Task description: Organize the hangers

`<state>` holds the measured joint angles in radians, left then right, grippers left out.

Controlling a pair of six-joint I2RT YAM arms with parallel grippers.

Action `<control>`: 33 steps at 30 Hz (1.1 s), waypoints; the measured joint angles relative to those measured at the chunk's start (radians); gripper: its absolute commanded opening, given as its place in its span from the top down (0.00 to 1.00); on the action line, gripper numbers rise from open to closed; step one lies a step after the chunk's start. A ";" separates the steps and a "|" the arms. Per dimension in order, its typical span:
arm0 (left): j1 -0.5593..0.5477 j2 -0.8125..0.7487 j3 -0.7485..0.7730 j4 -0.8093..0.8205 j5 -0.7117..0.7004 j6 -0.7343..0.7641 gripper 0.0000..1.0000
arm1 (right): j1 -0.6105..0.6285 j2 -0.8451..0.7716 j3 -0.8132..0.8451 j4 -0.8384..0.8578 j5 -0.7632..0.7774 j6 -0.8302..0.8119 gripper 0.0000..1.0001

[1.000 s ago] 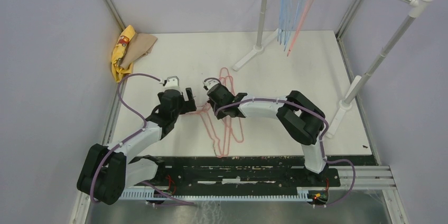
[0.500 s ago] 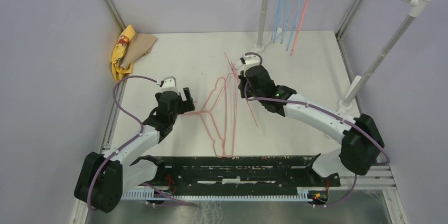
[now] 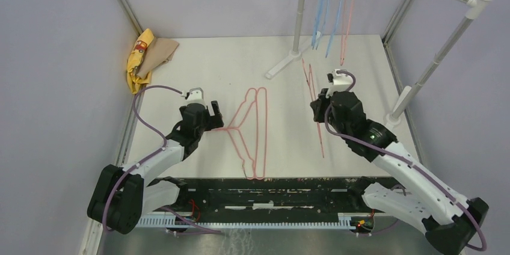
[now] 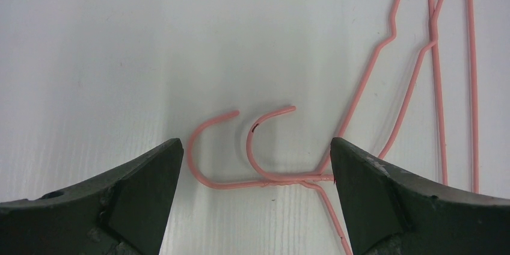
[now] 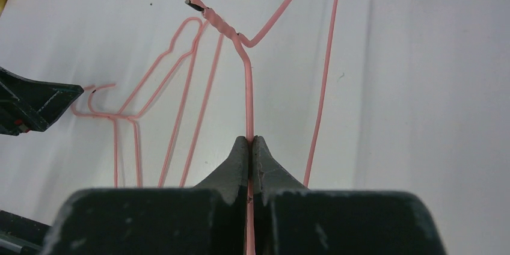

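Observation:
Two pink hangers [image 3: 251, 124] lie overlapped flat on the white table. Their hooks [image 4: 224, 147] sit between the spread fingers of my left gripper [image 4: 255, 174], which is open and touches neither. In the top view this left gripper [image 3: 215, 116] is at the hooks' left end. My right gripper [image 5: 251, 142] is shut on one wire side of a third pink hanger [image 5: 247, 86], just below its twisted neck. That held hanger [image 3: 321, 144] is lifted right of centre, by the right gripper [image 3: 316, 107]. Blue hangers [image 3: 323, 8] and a pink one [image 3: 344, 23] hang from the rack at the back.
The rack's left pole [image 3: 299, 11] ends in a white foot [image 3: 281, 65] on the table. Its right pole [image 3: 434, 62] and foot [image 3: 391, 121] stand near the right edge. A yellow cloth [image 3: 139, 56] and a brown item [image 3: 160, 50] lie in the back left corner.
My right arm has swung from the pile at the table's middle to the right, carrying one pink hanger towards the rack. The left gripper has stayed open at the hooks.

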<state>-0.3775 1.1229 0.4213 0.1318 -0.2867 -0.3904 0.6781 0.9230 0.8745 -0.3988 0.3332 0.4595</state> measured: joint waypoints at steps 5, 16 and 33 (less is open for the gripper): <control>0.000 0.008 0.000 0.006 0.008 0.000 0.01 | -0.006 -0.153 0.000 -0.112 0.059 0.008 0.99; 0.000 0.008 0.000 0.021 0.027 -0.019 0.01 | -0.009 -0.354 0.028 -0.377 0.165 0.035 0.99; 0.000 0.010 0.000 0.040 0.071 -0.036 0.01 | -0.011 -0.248 0.284 -0.355 0.335 -0.072 0.99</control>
<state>-0.3775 1.1332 0.4213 0.1715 -0.2157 -0.4267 0.6674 0.6750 1.1587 -0.7540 0.6685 0.3878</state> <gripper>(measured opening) 0.990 0.015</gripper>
